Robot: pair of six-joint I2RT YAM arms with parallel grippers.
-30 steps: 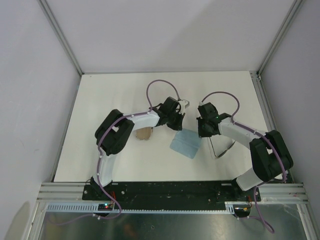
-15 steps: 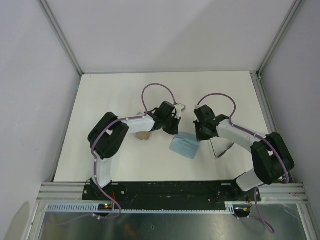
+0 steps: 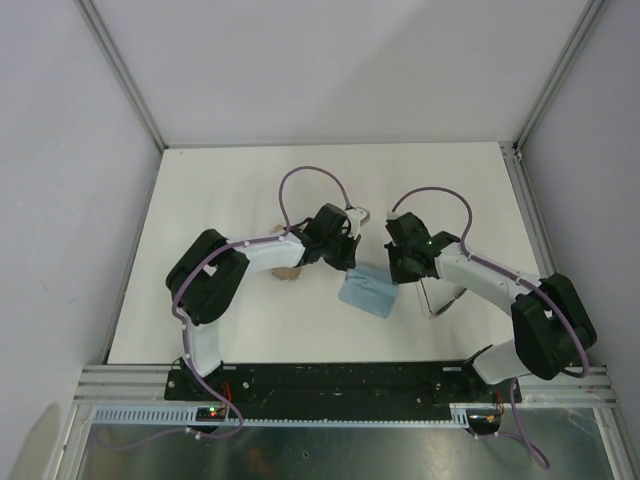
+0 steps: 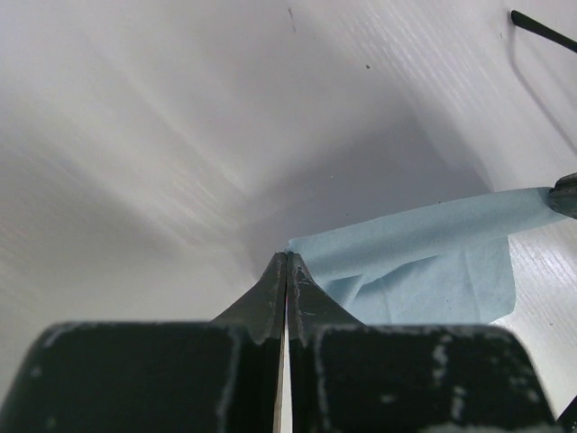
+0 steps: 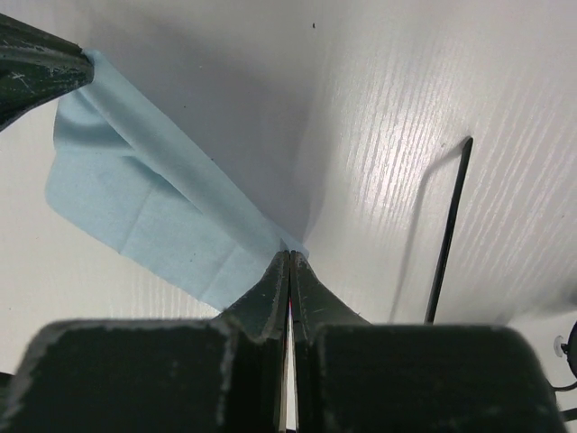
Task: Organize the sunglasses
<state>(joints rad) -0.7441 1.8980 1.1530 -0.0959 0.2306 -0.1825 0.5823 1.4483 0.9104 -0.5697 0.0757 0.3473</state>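
Observation:
The sunglasses [image 3: 441, 297], a thin black frame, lie on the table to the right of my right gripper. One black temple arm shows in the right wrist view [image 5: 448, 236] and in the left wrist view [image 4: 543, 32]. My left gripper [image 3: 350, 264] is shut on one corner of the light blue cloth [image 3: 366, 293]; this shows in the left wrist view [image 4: 288, 256]. My right gripper [image 3: 394, 273] is shut on the opposite corner [image 5: 290, 255]. The cloth [image 5: 149, 209] hangs stretched between them, its lower part touching the table.
The beige-grey case [image 3: 289, 271] lies mostly hidden under my left forearm. Metal frame rails run along the table's edges, and grey walls stand on both sides.
Both grippers have shifted a little to the left, still holding the cloth's corners. The left arm's elbow has swung left. The sunglasses have not moved.

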